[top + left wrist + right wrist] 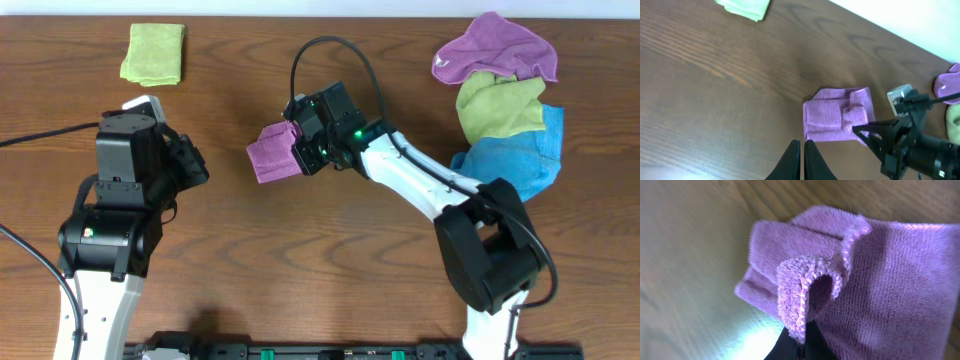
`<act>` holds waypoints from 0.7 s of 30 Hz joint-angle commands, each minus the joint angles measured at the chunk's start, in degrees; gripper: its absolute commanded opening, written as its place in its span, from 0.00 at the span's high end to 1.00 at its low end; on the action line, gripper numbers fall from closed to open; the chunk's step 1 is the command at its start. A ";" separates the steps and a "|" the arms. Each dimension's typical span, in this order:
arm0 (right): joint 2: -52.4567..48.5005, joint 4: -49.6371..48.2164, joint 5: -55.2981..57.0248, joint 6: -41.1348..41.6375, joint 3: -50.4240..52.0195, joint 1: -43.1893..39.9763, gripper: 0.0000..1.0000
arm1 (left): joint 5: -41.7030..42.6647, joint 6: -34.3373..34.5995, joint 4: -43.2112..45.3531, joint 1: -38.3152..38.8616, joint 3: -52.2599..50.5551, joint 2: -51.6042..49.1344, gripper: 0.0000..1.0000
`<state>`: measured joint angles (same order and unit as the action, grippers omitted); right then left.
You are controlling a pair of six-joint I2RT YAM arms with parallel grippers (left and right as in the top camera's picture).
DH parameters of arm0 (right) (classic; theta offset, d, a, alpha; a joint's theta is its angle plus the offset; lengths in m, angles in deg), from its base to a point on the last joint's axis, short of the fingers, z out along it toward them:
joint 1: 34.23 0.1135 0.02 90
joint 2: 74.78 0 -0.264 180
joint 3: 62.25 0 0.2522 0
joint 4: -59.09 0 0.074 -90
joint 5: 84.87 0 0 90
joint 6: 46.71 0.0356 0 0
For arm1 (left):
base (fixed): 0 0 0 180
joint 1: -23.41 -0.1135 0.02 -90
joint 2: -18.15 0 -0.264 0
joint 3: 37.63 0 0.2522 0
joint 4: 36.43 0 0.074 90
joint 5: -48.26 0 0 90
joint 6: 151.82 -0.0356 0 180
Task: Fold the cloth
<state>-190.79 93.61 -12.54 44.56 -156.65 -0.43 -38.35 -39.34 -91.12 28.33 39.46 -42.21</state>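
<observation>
Cloth: pinkish-mauve, folded into a small, roughly square packet. It lies flat near the middle of the tabletop, a little toward the far edge. In the left wrist view a smaller flap lies on top of the packet on the side nearest the right arm.

Right gripper: at the cloth's right edge, fingers closed together. The right wrist view shows a curled, stitched hem corner standing up in a loop and running down between the fingertips, so the corner is pinched. The rest of the cloth rests on the wood.

Left gripper: fingers pressed together, nothing between them. It sits to the left of the cloth, apart from it, and points toward it.

Folded green cloth: flat near the far left corner, well apart from both arms.

Far right corner: a loose heap. Violet cloth lies farthest back, crumpled green cloth in the middle, blue cloth nearest. Each touches the next one.
</observation>
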 commanded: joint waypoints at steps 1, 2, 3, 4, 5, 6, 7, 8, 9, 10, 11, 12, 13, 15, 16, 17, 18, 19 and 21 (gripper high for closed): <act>-1.14 -1.16 5.16 -2.69 -1.11 1.27 0.99 | -0.81 -0.63 -1.11 -0.31 -0.17 0.28 0.94; -1.14 -1.86 6.38 -2.71 -1.11 1.53 0.99 | -0.83 -0.63 -1.01 -0.31 -0.17 0.44 0.94; -1.14 -2.73 7.10 -2.99 -1.11 1.84 0.99 | -0.92 -0.63 -0.72 -0.39 -0.17 0.61 0.94; -1.14 -3.58 7.28 -3.91 -1.11 2.19 0.99 | -0.96 -0.63 -0.37 -0.46 -0.17 0.96 0.94; -1.14 -4.52 7.45 -4.55 -1.11 2.64 0.99 | -1.18 -0.63 -0.09 -0.46 -0.17 1.31 0.94; -1.14 -5.25 7.96 -4.83 -1.11 3.06 0.99 | -1.53 -0.63 0.15 -0.46 -0.17 1.73 0.94; -1.14 -6.27 9.60 -5.03 -1.11 3.78 0.99 | -2.01 -0.63 0.26 -0.46 -0.17 2.14 0.94; -1.14 -6.99 10.47 -5.81 -1.11 4.50 0.99 | -2.43 -0.66 0.22 -0.46 -0.17 2.49 0.94; -1.14 -7.98 10.64 -7.48 -1.11 5.53 0.99 | -2.49 -0.66 0.17 -0.46 -0.17 2.89 0.94; -1.14 -8.70 10.64 -8.76 -1.11 6.47 0.99 | -2.47 -0.66 0.02 -0.46 -0.17 3.15 0.94; -1.14 -9.29 10.71 -10.16 -1.11 7.50 0.99 | -2.47 -0.66 -0.28 -0.46 -0.17 3.17 0.94; -1.14 -9.60 10.91 -10.93 -1.11 8.24 0.99 | -2.47 -0.63 -0.57 -0.46 -0.17 3.17 0.94; -1.14 -9.97 11.58 -11.47 -1.11 8.94 0.99 | -2.47 -0.63 -0.90 -0.46 -0.17 3.17 0.94; -1.31 -11.08 12.87 -11.67 -1.11 9.79 0.99 | -2.34 -0.63 -1.33 -0.46 -0.17 3.17 0.94; -1.31 -11.37 12.90 -11.65 -1.11 9.86 0.99 | -2.34 -0.63 -1.31 -0.46 -0.17 3.17 0.94; -1.31 -11.58 12.74 -11.65 -1.11 9.86 0.99 | -2.34 -0.63 -1.29 -0.46 -0.17 3.17 0.94; -1.33 -11.54 12.87 -11.65 -1.11 9.84 0.99 | -2.36 -0.63 -1.29 -0.46 -0.17 3.17 0.94; -1.33 -11.21 13.44 -11.65 -1.11 9.84 0.99 | -2.38 -0.63 -1.29 -0.46 -0.17 3.17 0.94; -1.33 -9.84 18.95 -10.40 -1.11 9.46 0.99 | -2.38 -0.63 -1.38 -0.46 -0.17 3.17 0.94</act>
<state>-191.57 82.96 0.77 34.14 -156.67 9.43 -39.61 -39.34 -92.28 28.27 39.46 -39.33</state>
